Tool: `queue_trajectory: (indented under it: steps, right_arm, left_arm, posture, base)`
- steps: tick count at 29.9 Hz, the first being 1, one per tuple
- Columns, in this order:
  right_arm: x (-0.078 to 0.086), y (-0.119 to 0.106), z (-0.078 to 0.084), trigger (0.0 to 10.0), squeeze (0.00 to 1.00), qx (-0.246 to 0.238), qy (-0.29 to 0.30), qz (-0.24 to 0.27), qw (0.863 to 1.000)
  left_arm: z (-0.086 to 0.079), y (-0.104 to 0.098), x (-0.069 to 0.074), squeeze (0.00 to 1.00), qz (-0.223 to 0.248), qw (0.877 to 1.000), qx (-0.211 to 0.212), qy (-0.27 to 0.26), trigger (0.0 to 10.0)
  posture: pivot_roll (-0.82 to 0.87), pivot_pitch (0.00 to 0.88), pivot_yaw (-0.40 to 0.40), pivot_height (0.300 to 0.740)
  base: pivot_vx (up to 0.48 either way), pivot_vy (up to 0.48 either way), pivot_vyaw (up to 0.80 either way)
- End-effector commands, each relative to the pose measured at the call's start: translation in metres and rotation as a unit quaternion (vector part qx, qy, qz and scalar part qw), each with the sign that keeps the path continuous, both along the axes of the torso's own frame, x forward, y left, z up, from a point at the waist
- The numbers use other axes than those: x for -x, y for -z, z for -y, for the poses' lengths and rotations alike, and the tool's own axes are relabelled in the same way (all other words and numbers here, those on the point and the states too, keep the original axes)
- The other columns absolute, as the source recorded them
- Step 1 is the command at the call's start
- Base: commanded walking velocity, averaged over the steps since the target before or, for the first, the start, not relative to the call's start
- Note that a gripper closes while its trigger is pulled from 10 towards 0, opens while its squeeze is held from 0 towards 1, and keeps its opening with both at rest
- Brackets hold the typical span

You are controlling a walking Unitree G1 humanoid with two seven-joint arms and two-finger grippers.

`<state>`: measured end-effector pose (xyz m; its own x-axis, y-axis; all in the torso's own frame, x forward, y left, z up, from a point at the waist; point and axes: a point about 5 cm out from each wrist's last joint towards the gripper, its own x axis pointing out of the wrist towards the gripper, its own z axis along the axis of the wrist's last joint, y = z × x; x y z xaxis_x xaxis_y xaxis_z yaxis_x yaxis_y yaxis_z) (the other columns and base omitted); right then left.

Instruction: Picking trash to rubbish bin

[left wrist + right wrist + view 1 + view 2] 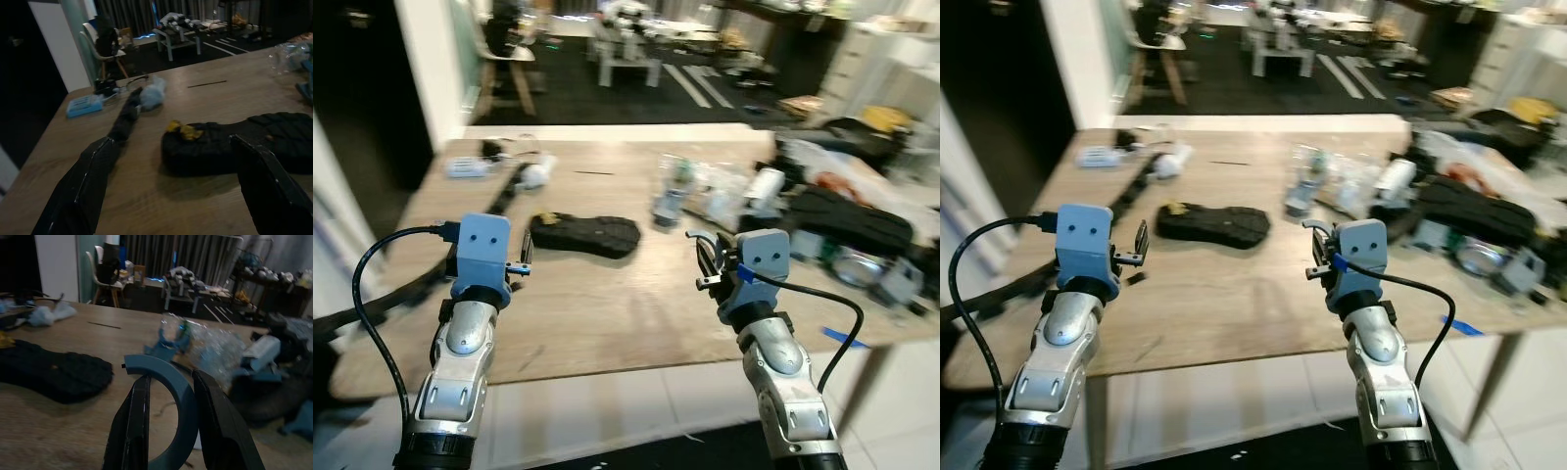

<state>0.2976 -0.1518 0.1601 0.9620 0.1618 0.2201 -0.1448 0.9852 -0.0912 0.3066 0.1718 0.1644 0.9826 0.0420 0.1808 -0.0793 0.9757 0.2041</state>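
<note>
Right wrist view: the right gripper [171, 431] is closed narrow on a blue C-shaped piece, open at the end, pinched between its two black fingers [134, 431]. Left eye view shows this gripper [710, 264] raised above the right-centre of the wooden counter [607, 313]. The left gripper [181, 191] is spread wide and holds nothing; it hovers over the near-left counter, aimed at a flat black pouch [584, 234] with a small yellow scrap [185, 129] on its left end.

Other candidate trash: crumpled clear plastic bottle [672, 193] right of centre, close to the pouch's right end; a pale crumpled wad [537, 174] far left, near a light blue box [468, 167]. Black bags and clutter [847, 217] crowd the right side.

Judgement: step in hand is carrying the C-shaped piece off to the rubbish bin.

To do it well:
- keep the pinch firm; the C-shaped piece is thin and could swivel between the fingers
- lift clear of the bottle and clutter before turning
- locate the bin first, then release low over its opening.
</note>
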Motion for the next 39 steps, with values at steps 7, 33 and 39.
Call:
queue_trajectory:
  steps: [7,33,39]
  right_arm:
    - [-0.004,0.004,0.001,10.0,0.0,0.002,-0.007,-0.005,1.0]
    - [0.012,0.022,0.023,10.0,0.0,0.008,0.005,-0.034,0.999]
    - [0.011,0.015,0.029,10.0,0.0,0.022,0.003,-0.035,0.999]
  left_arm:
    - [-0.003,0.006,0.001,0.0,-0.012,1.0,0.004,-0.016,10.0]
    - [0.01,0.023,0.01,0.0,-0.034,0.999,-0.013,0.005,10.0]
    - [0.018,0.027,0.01,0.0,-0.031,0.999,-0.004,0.005,10.0]
  posture:
    - [0.02,0.078,-0.023,0.74]
    - [-0.03,0.085,-0.057,0.74]
    - [-0.06,0.082,-0.098,0.74]
  base:
    - [0.0,0.0,-0.8]
    - [0.0,0.0,-0.8]
    - [0.0,0.0,-0.8]
